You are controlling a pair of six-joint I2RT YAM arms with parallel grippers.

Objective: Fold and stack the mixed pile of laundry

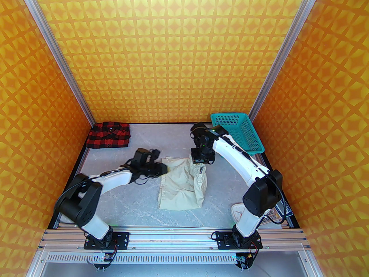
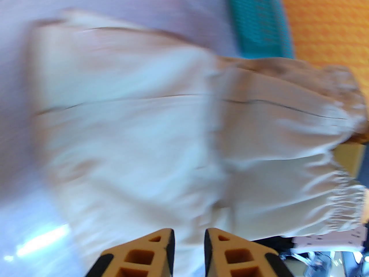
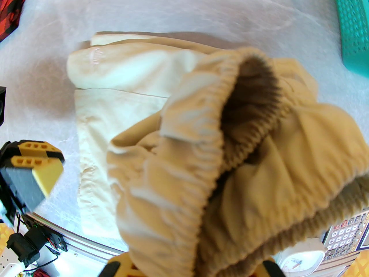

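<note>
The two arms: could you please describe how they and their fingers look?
Both the left arm and right arm have white shells, bulky black joints and thin black cables. A green light glows on the right one. The fingers are orange-yellow, black-edged, with square cut-outs.

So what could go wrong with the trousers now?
The right gripper pinches only the bunched waistband of the cream trousers; the cloth could slip out.
The left gripper sits at the trousers' edge, jaws slightly apart, holding nothing, so a one-sided pull might drag them crooked.
The folded checked shirt lies in the far left corner; the fold may loosen on the way.
</note>
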